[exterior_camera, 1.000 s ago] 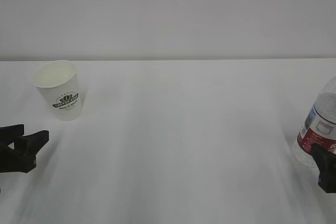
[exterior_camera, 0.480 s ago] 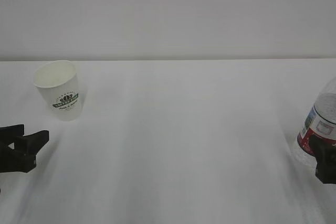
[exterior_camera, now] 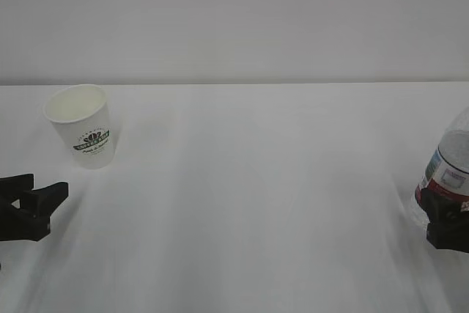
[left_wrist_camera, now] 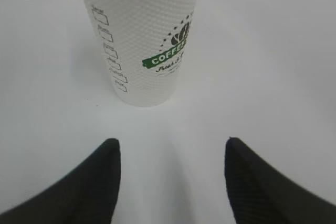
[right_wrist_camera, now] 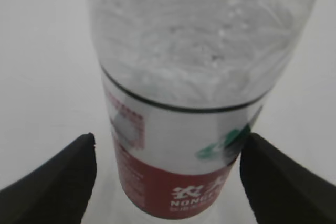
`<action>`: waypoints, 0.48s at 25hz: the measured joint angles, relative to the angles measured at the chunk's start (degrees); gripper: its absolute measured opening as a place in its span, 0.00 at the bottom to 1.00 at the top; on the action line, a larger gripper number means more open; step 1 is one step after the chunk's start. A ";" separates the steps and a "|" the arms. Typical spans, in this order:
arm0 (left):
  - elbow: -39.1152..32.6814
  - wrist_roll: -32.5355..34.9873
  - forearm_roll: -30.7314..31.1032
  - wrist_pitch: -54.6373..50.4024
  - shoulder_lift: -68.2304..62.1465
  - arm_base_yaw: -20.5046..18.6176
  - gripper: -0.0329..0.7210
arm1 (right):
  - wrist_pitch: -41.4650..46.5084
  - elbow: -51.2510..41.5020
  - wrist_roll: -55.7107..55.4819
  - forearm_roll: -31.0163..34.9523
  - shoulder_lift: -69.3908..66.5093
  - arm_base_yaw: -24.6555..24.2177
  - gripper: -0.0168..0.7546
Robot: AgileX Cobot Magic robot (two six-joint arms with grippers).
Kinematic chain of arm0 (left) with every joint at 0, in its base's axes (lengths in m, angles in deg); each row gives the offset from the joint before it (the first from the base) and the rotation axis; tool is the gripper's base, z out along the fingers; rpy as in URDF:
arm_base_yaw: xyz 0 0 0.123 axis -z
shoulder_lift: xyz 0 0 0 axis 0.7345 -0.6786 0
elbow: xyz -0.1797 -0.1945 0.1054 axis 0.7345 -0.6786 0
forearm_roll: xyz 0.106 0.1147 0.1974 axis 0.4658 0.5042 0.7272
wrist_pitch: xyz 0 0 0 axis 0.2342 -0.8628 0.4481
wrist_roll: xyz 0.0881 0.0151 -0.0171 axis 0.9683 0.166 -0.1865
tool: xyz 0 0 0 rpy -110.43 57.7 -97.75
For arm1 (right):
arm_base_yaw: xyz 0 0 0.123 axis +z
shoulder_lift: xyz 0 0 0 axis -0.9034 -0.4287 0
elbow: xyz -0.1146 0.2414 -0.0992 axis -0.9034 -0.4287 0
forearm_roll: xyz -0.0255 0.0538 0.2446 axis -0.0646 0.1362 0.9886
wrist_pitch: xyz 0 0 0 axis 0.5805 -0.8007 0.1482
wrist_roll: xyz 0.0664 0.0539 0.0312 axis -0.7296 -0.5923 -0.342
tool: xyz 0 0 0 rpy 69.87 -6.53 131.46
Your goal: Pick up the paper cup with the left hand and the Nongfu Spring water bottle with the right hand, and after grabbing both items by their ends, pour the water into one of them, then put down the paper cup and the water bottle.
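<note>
On the white bench the water bottle stands between the right claw's wide-spread jaws and the paper cup just ahead of the open left claw, so neither is gripped yet, with pouring and putting down still left.

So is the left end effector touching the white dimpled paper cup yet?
Apart. The left wrist view shows bare table between the open left end effector and the white dimpled paper cup.
</note>
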 joint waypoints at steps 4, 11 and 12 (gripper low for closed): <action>0.00 0.00 0.00 0.00 0.00 0.00 0.65 | 0.00 1.96 0.00 0.34 -2.27 0.00 0.85; 0.00 0.00 0.00 0.00 0.00 0.00 0.65 | 0.00 4.52 0.08 0.91 -2.75 0.00 0.84; 0.00 0.00 0.00 0.00 0.00 0.00 0.65 | 0.00 4.78 0.08 1.15 -2.75 0.00 0.84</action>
